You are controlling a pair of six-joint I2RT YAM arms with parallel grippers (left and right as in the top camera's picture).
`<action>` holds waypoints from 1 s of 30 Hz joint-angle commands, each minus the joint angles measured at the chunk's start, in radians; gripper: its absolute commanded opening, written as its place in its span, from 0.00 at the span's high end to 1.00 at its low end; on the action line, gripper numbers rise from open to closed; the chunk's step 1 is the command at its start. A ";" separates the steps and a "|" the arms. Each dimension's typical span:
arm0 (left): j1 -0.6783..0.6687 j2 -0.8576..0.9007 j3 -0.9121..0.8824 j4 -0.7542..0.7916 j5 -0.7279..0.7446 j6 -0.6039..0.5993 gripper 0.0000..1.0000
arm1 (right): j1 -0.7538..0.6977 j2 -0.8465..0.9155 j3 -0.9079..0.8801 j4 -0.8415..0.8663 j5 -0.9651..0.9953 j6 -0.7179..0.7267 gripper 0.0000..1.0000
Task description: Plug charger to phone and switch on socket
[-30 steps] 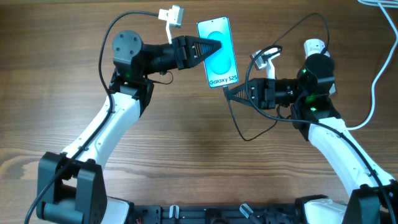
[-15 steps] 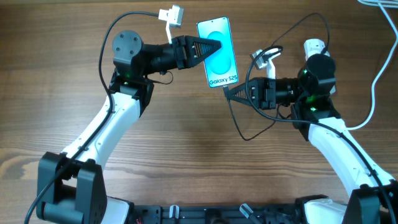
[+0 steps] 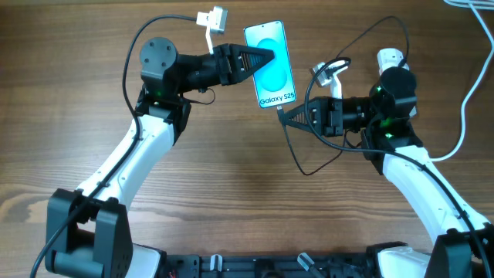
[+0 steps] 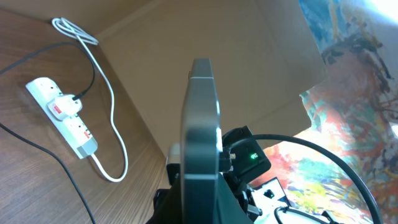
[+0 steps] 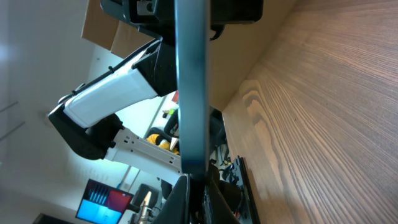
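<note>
we see broad wood-grain table (image 3: 231, 177), matte brown. white elongated socket (image 4: 62, 115) with red marks and thick white lead curling off, at 9 o'clock in left wrist view. slim rectangular phone (image 3: 270, 66), glossy cyan screen, at 12 o'clock overhead. left gripper (image 3: 268, 56) clamped on its 9 o'clock edge. right gripper (image 3: 280, 117) pinched on charger (image 3: 309, 173) at phone's 6 o'clock end; thin black cable loops toward 5 o'clock.

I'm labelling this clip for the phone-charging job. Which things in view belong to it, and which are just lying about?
Part of the job:
- phone, held in the left gripper jaws
- charger, plug end at the right gripper
- socket

Just about:
- brown cardboard panel
- colourful painted sheet
</note>
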 commanded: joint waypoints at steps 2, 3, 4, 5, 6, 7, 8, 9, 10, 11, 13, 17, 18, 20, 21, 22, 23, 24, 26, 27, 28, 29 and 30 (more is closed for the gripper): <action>0.001 -0.010 0.015 0.004 -0.024 -0.003 0.96 | 0.002 0.004 0.004 0.006 -0.023 -0.015 0.96; 0.001 -0.010 0.015 0.004 -0.024 -0.004 0.96 | 0.002 0.004 0.004 0.006 -0.019 -0.015 0.96; 0.000 -0.010 0.015 0.004 -0.024 -0.010 0.96 | 0.002 0.004 0.004 0.006 -0.016 -0.015 0.96; 0.000 -0.010 0.015 0.004 -0.021 -0.010 0.96 | 0.002 0.004 0.004 0.006 -0.012 -0.015 0.96; 0.000 -0.010 0.015 0.004 -0.017 -0.010 0.96 | 0.002 0.004 0.004 0.006 -0.008 -0.016 0.96; 0.000 -0.010 0.015 0.004 -0.011 -0.010 0.96 | 0.001 0.004 0.004 0.006 -0.004 -0.026 0.96; 0.000 -0.010 0.015 0.003 -0.006 -0.010 0.96 | 0.001 0.004 0.004 0.006 -0.004 -0.034 0.96; 0.000 -0.010 0.015 0.004 -0.001 -0.010 0.96 | 0.001 0.004 0.004 0.006 -0.005 -0.040 0.96; 0.000 -0.010 0.015 0.003 0.003 -0.010 0.96 | 0.001 0.004 0.004 0.006 -0.001 -0.039 0.96; 0.000 -0.010 0.015 0.000 0.003 -0.010 0.96 | 0.001 0.004 0.004 0.006 0.003 -0.040 0.96; 0.000 -0.010 0.015 -0.004 0.006 -0.010 0.96 | 0.001 0.004 0.004 0.006 0.011 -0.040 0.96; 0.000 -0.010 0.015 -0.004 0.015 -0.010 0.96 | 0.001 0.004 0.004 0.006 0.015 -0.041 0.96; 0.000 -0.010 0.015 -0.004 0.015 -0.010 0.96 | 0.001 0.004 0.004 0.006 0.015 -0.041 0.96; 0.000 -0.010 0.015 -0.004 0.019 -0.010 0.96 | 0.001 0.004 0.004 0.006 0.021 -0.040 0.96; 0.000 -0.010 0.015 -0.004 0.026 -0.010 0.96 | 0.001 0.004 0.004 0.006 0.026 -0.040 0.96; 0.000 -0.010 0.015 -0.004 0.034 -0.010 0.96 | 0.001 0.004 0.004 0.006 0.027 -0.041 0.96; 0.000 -0.010 0.015 -0.004 0.037 -0.010 0.96 | 0.001 0.004 0.004 0.006 0.029 -0.040 0.96; 0.000 -0.010 0.015 -0.004 0.037 -0.010 0.96 | 0.001 0.004 0.004 0.006 0.029 -0.041 0.96; 0.000 -0.010 0.015 -0.004 0.036 -0.010 0.96 | 0.001 0.004 0.004 0.006 0.028 -0.040 0.96; 0.000 -0.010 0.015 -0.003 0.035 -0.010 0.96 | 0.002 0.004 0.004 0.006 0.020 -0.040 0.96; 0.000 -0.010 0.015 -0.003 0.027 -0.009 0.96 | 0.002 0.004 0.004 0.005 0.002 -0.040 0.96; 0.002 -0.010 0.015 -0.003 0.014 -0.009 0.96 | 0.002 0.004 0.004 0.004 -0.012 -0.040 0.96; 0.003 -0.010 0.015 -0.003 -0.001 -0.010 0.96 | 0.002 0.004 0.004 -0.007 -0.025 -0.040 0.96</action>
